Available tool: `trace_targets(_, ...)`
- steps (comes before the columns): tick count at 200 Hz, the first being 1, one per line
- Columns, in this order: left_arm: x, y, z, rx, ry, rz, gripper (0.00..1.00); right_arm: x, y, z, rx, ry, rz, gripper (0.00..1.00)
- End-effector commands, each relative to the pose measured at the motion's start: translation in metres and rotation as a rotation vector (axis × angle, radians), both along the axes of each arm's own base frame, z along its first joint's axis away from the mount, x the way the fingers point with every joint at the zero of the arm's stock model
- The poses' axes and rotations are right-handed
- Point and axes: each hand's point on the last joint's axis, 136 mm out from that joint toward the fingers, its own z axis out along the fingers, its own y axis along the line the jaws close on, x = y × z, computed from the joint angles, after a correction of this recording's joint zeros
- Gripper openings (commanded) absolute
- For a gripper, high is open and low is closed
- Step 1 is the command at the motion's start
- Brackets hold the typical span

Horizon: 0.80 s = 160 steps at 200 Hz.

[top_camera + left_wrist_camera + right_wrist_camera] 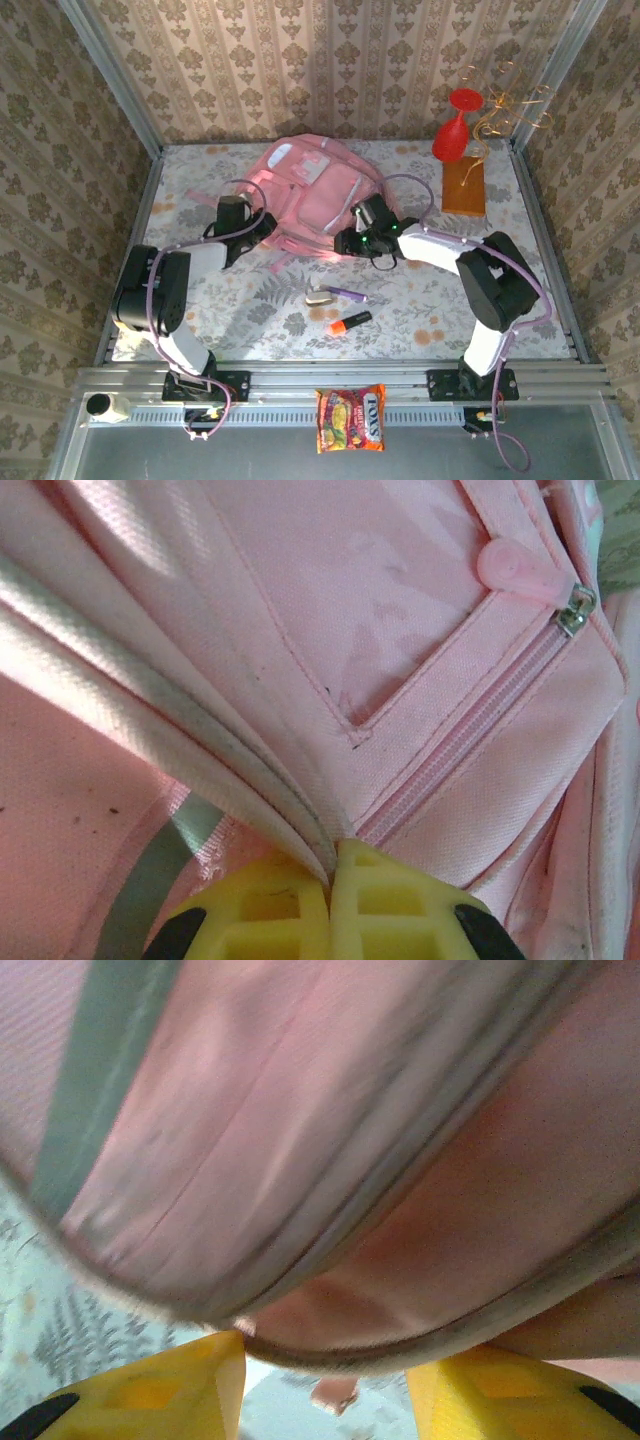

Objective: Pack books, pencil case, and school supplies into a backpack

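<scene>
Tally from the top view:
- backpack (305, 195): 1
- marker (349, 323): 1
- purple pen (350, 294): 1
- beige piece (320, 297): 1 (so 3 small loose items in all)
- snack packet (350, 418): 1
- orange slab (464, 186): 1
- red goblet (455, 125): 1
- gold wire curl (512, 105): 1

That makes 8 objects, one of each kind, no duplicates.

There are 2 arms: left arm (160, 290) and right arm (490, 280).

The left wrist view adds 1 metal zip pull (571, 610).
</scene>
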Motion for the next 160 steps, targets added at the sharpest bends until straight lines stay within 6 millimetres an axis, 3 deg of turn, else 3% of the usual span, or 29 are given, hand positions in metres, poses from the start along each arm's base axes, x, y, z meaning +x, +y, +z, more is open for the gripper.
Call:
trace_targets(1, -0.024, -0.006, -0.013, 0.014, 0.058, -0.019, 0.00, 0.036, -0.031, -0.004, -0.094, -0.059, -0.054, 0.48)
trace_targets(24, -0.033, -0.014, -0.009, 0.023, 0.047, -0.018, 0.02, 0.057, -0.048, 0.003, -0.161, -0.097, -0.066, 0.48)
trace_targets(44, -0.037, -0.016, -0.008, 0.036, 0.042, -0.007, 0.04, 0.063, -0.063, 0.015, -0.217, -0.126, -0.078, 0.49)
trace_targets(69, -0.038, -0.020, -0.012, 0.046, 0.045, -0.006, 0.01, 0.053, -0.074, 0.046, -0.256, -0.173, -0.097, 0.52)
trace_targets(91, -0.037, -0.025, -0.015, 0.033, 0.050, -0.009, 0.00, 0.031, -0.068, 0.065, -0.263, -0.204, -0.101, 0.57)
trace_targets(109, -0.037, -0.028, -0.015, 0.022, 0.048, -0.013, 0.00, 0.010, -0.038, 0.073, -0.219, -0.217, -0.062, 0.63)
trace_targets(138, -0.038, -0.032, -0.013, 0.005, 0.042, -0.018, 0.00, -0.020, 0.047, 0.069, 0.002, -0.168, 0.053, 0.63)
trace_targets(160, -0.038, -0.033, -0.009, -0.001, 0.033, -0.022, 0.00, -0.029, 0.096, 0.064, 0.115, -0.140, 0.090, 0.60)
